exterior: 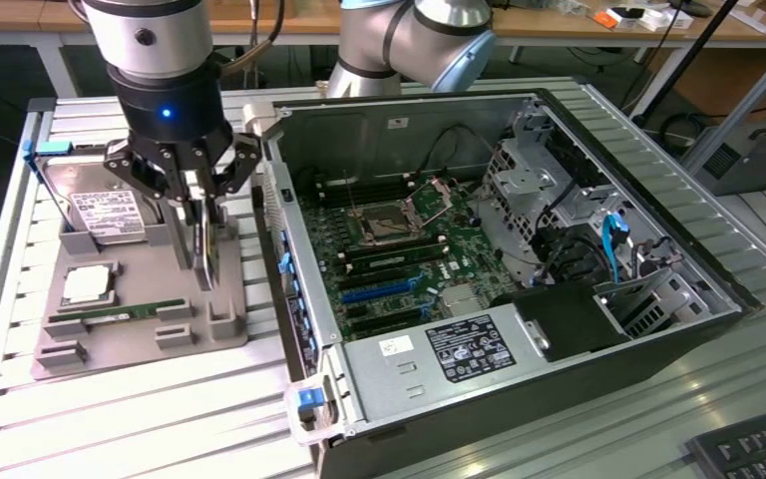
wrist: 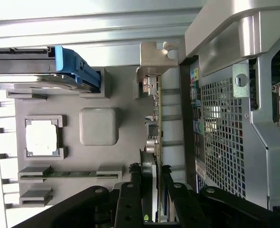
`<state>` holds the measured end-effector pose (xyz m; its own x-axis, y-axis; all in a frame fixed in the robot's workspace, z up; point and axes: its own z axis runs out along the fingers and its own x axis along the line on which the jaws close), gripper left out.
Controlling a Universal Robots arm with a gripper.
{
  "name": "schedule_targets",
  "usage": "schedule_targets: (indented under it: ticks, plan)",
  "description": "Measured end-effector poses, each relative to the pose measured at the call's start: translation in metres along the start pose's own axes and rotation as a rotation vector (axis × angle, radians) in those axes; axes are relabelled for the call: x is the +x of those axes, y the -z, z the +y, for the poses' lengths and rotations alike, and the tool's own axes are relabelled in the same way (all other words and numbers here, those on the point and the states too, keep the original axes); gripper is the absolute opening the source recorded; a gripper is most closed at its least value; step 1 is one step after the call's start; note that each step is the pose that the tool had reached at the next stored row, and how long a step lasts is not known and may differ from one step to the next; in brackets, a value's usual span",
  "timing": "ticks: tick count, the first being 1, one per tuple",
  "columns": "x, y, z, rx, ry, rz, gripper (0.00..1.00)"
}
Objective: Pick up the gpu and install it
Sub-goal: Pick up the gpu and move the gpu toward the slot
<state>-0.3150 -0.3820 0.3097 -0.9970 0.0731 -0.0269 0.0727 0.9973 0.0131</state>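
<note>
The gripper (exterior: 194,198) hangs over the grey tray (exterior: 131,344) that lies on the exterior view's left of the open computer case (exterior: 292,261), and its jaws are closed narrowly on the top edge of the gpu (exterior: 204,254). The card is upright and seen edge-on. From the wrist view it reads as a thin slat with its metal bracket (wrist: 153,57) at the far end, close beside the case wall. Its lower edge is at or just above its holder in the tray; I cannot tell whether it is free. The pick-up looks the step in hand, with the card not yet over the motherboard (exterior: 410,249). To do it well, the lift should go straight up along the card's own plane, without tilt, so the lower edge clears the raised tray posts (exterior: 216,319) cleanly instead of levering against them. The grip sits on a thin edge, so slow motion would guard against the card swinging or slipping. The hard drive (exterior: 101,212), processor chip (exterior: 88,284) and memory stick (exterior: 117,314) lie in their own tray places and need no contact
</note>
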Motion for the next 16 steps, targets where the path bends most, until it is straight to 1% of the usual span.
schedule_targets:
  ticks: [16]
  plan:
    - [-0.0002,0.0089,0.0001,-0.0006,0.0,0.0,0.27]
